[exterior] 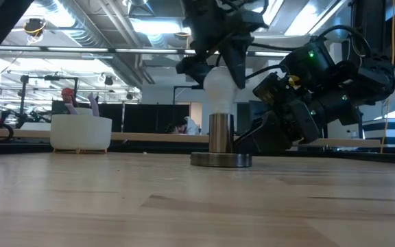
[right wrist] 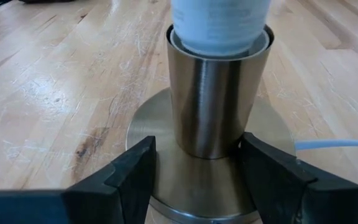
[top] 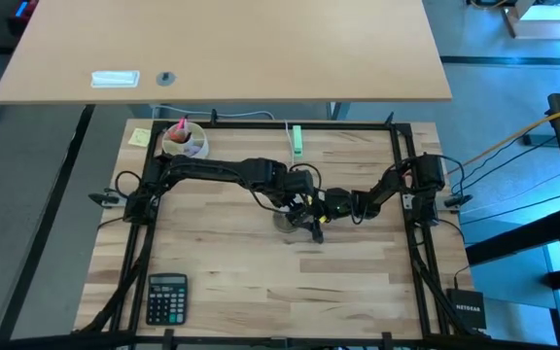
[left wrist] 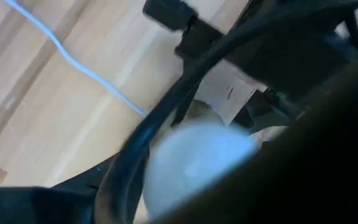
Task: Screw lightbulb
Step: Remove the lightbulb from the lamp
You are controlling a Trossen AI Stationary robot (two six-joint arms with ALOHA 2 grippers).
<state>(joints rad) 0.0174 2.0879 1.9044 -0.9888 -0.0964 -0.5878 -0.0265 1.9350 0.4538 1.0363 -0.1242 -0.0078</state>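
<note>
While the lightbulb (exterior: 218, 88) is sitting upright in the metal socket (exterior: 221, 134) mid-surface (top: 261, 292), my left pincer (exterior: 214, 58) is reaching down over its head; I cannot tell its grip. My right pincer (right wrist: 197, 171) is pinching the socket's cylinder between its 2 fingers.

Readable only: "NETGEAR", probably, in pale letters on the black box (top: 468, 311) at the table's near right corner. Keys and display on the calculator (top: 166, 297) too small to read. Mark on the white label (left wrist: 229, 93) illegible.
</note>
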